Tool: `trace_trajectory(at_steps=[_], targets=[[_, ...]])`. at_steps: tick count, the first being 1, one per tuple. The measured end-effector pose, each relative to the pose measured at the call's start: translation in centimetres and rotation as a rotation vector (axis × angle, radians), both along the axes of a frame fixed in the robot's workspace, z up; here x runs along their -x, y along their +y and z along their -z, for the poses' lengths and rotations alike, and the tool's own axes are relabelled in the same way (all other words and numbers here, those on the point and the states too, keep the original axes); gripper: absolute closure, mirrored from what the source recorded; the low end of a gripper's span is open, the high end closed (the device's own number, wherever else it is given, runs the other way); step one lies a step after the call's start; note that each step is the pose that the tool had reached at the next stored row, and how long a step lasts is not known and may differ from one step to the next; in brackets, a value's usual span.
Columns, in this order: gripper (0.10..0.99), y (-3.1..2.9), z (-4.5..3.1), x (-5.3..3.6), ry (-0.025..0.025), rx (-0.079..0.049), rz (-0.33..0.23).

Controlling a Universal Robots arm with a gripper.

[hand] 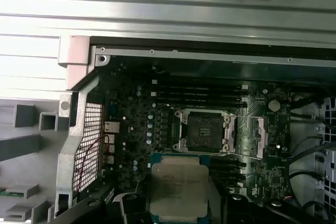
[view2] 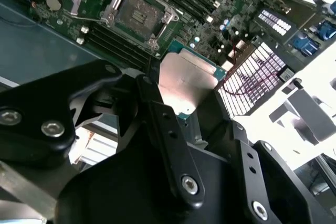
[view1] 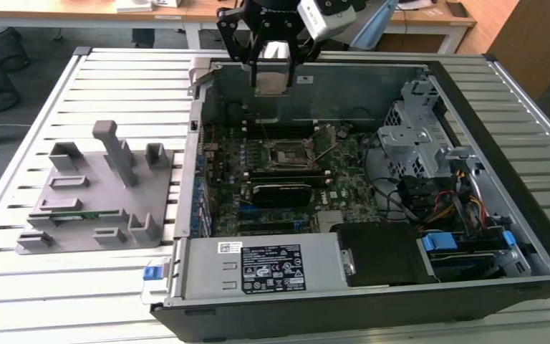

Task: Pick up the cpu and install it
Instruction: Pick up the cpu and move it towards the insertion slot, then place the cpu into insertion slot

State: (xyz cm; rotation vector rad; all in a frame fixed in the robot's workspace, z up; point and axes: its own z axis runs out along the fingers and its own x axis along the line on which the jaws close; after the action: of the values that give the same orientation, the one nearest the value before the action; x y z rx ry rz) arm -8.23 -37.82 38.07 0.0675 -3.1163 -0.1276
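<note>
Exterior view: the cpu (view1: 273, 77) hangs clamped by its edges in the claw (view1: 273, 68), above the rim of the case (view1: 351, 315), at twelve o'clock from the open socket (view1: 285, 152). Edge grip likely leaves the underside free for seating. Silvery lid faces the wrist cameras; it's square, so no long axis.

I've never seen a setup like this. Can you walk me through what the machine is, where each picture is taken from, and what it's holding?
It is one robot arm with a gripper. The exterior view looks at the slatted table from off the arm; both wrist views ride on the arm. On the table lie an open computer case and, on the exterior view's left, a grey plastic fixture. The gripper holds the cpu, a small silvery square, above the case. The board's socket stands open and empty.
</note>
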Motion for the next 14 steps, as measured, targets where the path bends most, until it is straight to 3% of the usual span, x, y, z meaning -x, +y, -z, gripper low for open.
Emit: trace_trajectory(at_steps=[10, 14], targets=[[0.557, 0.00, 0.00, -0.34, -0.0001, 0.000, 0.001], [0.557, 0.02, 0.02, -0.34, -0.0001, 0.000, 0.028]])
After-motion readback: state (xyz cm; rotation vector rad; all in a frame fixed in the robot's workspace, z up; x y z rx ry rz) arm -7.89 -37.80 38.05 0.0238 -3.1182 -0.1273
